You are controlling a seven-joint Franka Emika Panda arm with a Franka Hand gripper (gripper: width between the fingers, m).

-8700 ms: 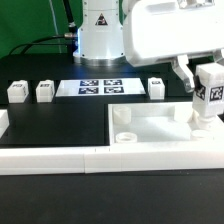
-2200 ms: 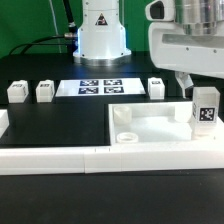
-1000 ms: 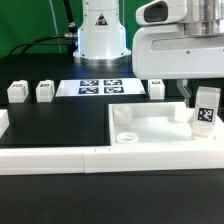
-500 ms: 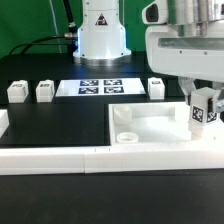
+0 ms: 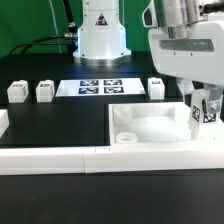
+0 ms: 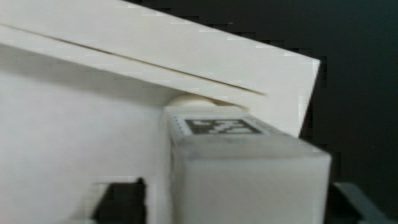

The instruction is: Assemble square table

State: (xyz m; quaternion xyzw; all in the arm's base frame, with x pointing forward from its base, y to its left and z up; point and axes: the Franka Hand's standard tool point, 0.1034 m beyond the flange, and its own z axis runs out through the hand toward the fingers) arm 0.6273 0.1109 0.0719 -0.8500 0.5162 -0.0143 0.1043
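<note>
The white square table top (image 5: 150, 125) lies on the black table with its raised rim and round corner sockets up. Two sockets (image 5: 124, 116) at the exterior view's left stand bare. My gripper (image 5: 204, 108) is opening around a white tagged leg (image 5: 205, 112), which stands upright in the top's corner at the exterior view's right. In the wrist view the leg (image 6: 240, 165) fills the space between my dark fingers (image 6: 121, 200), its tag facing the camera, with its far end at a round socket (image 6: 205, 100) of the top (image 6: 89, 110).
Three loose white legs stand at the back: two at the exterior view's left (image 5: 17, 91) (image 5: 45, 91) and one beside the marker board (image 5: 157, 87). The marker board (image 5: 100, 87) lies before the robot base (image 5: 100, 35). A long white rail (image 5: 90, 158) runs along the front.
The gripper carried the leg down into the corner socket, then turned with it; the leg's tag now faces more toward the exterior view's right. The loose legs have not moved.
</note>
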